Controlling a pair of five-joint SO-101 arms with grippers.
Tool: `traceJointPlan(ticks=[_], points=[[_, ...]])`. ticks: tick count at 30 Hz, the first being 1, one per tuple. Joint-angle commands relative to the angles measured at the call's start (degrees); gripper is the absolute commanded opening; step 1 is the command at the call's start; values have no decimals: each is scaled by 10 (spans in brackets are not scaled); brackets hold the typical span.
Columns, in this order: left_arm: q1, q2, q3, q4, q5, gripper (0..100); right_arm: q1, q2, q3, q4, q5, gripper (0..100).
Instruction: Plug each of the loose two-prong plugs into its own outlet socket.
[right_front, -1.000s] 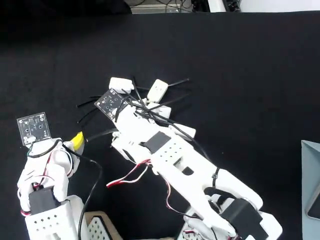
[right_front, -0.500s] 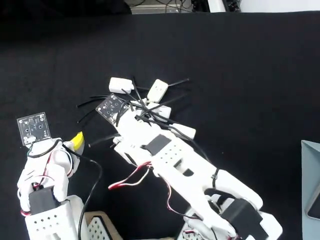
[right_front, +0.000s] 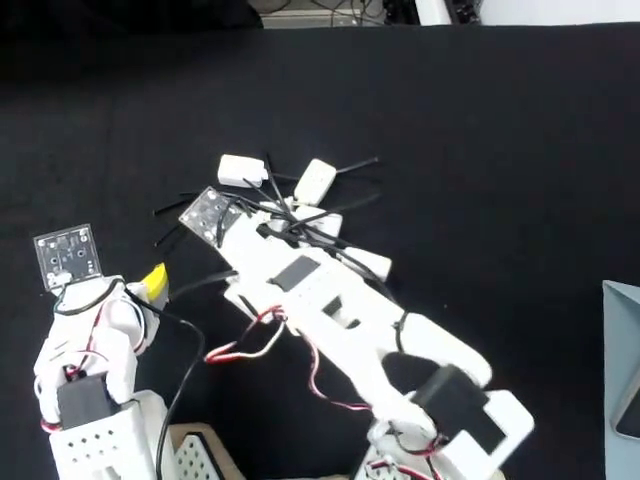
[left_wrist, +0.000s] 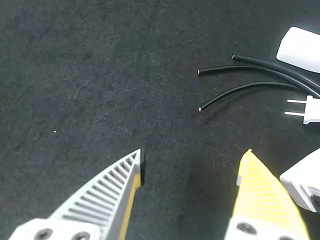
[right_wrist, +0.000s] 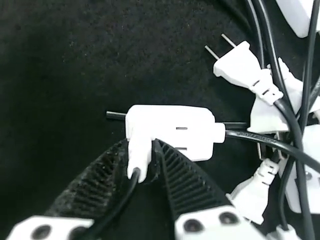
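Pinching: your right gripper (right_wrist: 141, 150) is clamped on a white plastic plug with black cord (right_wrist: 137, 162). The white rectangular outlet socket block (right_wrist: 172, 134) touches it just beyond the fingertips. Advice: keep the plug square, press straight. Left gripper (left_wrist: 194, 155) spread apart, nothing between.

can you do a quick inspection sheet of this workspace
surface: table under black cloth
job's things: white sockets and plugs in one tangled pile; loose plug with its prongs bare
clutter: nothing seen
grippers: left gripper open over bare cloth; right gripper shut on a held plug beside a socket block
cables: black cables cross the pile
surroundings: grey-blue object at the table's edge
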Motion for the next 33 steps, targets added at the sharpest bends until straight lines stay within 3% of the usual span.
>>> traceJointPlan(ticks=[1, 6, 16, 24, 28, 33], points=[[-4, -4, -2, -8, 1, 306, -3, 38, -21, -1, 4, 11], [-4, -4, -2, -8, 1, 306, -3, 51, -39, 11, 4, 11], [-3, -4, 6, -11, 1, 306, -1, -107, -172, 184, 2, 11], [-3, -4, 7, -11, 1, 306, 63, -151, -318, 280, 2, 12], [-3, -4, 7, -11, 1, 306, 112, -149, -352, 256, 5, 12], [-3, -4, 7, -11, 1, 306, 181, -91, -353, 124, 5, 13]])
